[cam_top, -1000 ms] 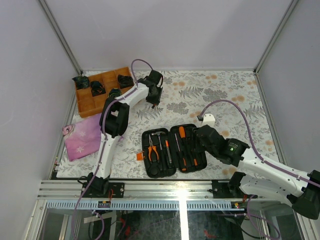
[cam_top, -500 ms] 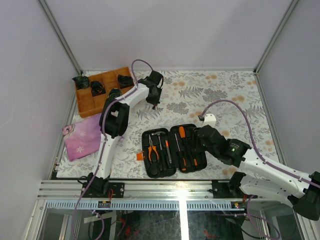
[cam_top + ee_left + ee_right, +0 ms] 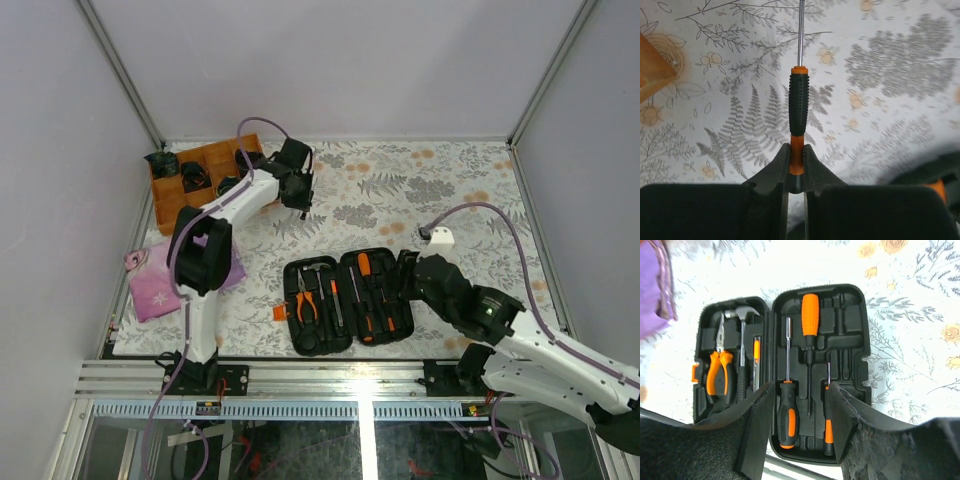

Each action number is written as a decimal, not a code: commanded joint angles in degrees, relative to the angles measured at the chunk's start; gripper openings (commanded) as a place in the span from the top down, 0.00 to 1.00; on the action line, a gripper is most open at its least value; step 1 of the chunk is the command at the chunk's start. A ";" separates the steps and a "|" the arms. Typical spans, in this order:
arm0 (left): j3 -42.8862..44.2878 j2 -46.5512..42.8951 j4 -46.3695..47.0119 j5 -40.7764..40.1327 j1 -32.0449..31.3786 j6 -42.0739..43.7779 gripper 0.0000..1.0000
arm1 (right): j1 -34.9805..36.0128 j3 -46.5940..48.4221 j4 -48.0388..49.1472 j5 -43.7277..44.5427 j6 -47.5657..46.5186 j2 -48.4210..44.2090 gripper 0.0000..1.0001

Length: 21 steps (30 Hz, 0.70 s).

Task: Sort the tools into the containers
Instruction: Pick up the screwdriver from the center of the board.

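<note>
My left gripper [image 3: 796,150] is shut on the orange end of a thin orange-and-black driver [image 3: 798,105], which points away over the floral cloth. In the top view the left gripper [image 3: 302,202] hangs near the wooden tray. The black tool case [image 3: 404,322] lies open at the front. It holds orange-handled pliers [image 3: 719,372], a hammer [image 3: 740,337], an orange-handled screwdriver [image 3: 809,320], a black-and-orange screwdriver [image 3: 787,415] and a thin driver [image 3: 827,427]. My right gripper [image 3: 800,390] hovers open above the case's [image 3: 850,340] near right half, holding nothing.
An orange-brown wooden divided tray [image 3: 200,195] with black items stands at the back left; its corner [image 3: 652,65] shows in the left wrist view. A purple cloth [image 3: 160,280] lies at the left edge. The metal rail runs along the table's near edge.
The left jaws closed on the thin driver, and the left arm swung its elbow to the left. The right arm drew back a little toward the right.
</note>
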 commanded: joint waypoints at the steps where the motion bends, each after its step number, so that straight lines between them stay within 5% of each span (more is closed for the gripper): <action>1: -6.29 -9.21 7.61 5.27 -0.49 -4.09 1.00 | 0.44 -1.97 5.33 5.99 2.07 -6.83 0.46; 21: -45.06 -51.62 28.27 17.11 -2.87 -18.56 1.00 | 0.46 3.59 24.26 -7.31 0.34 -1.86 0.41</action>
